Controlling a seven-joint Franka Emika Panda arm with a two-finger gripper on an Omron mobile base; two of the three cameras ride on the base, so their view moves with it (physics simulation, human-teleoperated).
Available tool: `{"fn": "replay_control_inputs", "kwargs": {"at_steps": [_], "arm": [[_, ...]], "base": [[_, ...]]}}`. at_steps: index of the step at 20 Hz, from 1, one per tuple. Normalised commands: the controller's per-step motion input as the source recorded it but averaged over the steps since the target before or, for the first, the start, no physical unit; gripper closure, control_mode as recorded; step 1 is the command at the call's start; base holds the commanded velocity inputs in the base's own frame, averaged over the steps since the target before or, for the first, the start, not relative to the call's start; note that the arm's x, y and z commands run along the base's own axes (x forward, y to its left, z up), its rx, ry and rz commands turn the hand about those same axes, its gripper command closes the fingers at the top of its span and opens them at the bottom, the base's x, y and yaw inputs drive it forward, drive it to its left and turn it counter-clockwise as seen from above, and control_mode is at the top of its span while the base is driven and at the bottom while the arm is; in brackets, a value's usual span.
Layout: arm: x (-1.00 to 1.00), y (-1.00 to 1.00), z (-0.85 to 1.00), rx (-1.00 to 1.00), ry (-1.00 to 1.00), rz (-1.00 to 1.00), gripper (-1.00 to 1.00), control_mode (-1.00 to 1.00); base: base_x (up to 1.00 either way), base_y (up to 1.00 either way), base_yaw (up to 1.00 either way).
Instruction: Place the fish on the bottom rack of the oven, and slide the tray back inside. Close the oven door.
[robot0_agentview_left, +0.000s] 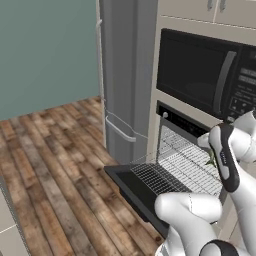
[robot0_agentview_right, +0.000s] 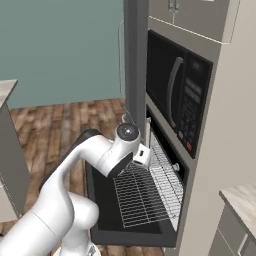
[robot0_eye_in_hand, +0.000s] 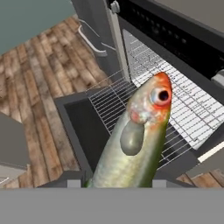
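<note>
In front of the open oven (robot0_agentview_left: 186, 131), your pincer is clamped on the fish (robot0_eye_in_hand: 136, 139), which rises from the bottom edge of the hand view with its orange head and eye pointing toward one o'clock; the fingertips themselves show at the bottom edge, one on each side of its body; judge the grip by the fish standing firmly in line with the hand. The oven door (robot0_agentview_right: 102, 200) lies folded down flat, and the bottom rack (robot0_agentview_right: 136, 197) is pulled out over it, its silver bars showing in the hand view at about twelve o'clock, beyond the fish; a second rack sits higher inside the cavity. The fish hangs above the door, not yet touching the bars.

To do this step well, I judge you should carry the fish forward and lower it until its belly lies along the pulled-out rack, near the middle and clear of the front edge; lay it across several bars rather than end-on, so it cannot slip between them; part the fingers only once it rests; lift straight away before pushing the rack in. The microwave (robot0_agentview_left: 210, 75) above leaves limited headroom; keep the wrist low.
</note>
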Motion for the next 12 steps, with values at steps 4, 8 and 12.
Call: {"fn": "replay_control_inputs", "kwargs": {"at_steps": [4, 8, 12], "arm": [[0.02, 0.04, -0.01, 0.0, 0.0, 0.0, 1.0, -1.0], [0.13, 0.46, -0.33, -0.07, 0.0, 0.0, 1.0, -1.0], [0.22, 0.46, -0.49, -0.1, 0.0, 0.0, 1.0, -1.0]], "base": [[0.0, 0.0, 0.0], [0.0, 0.0, 0.0], [0.0, 0.0, 0.0]]}}
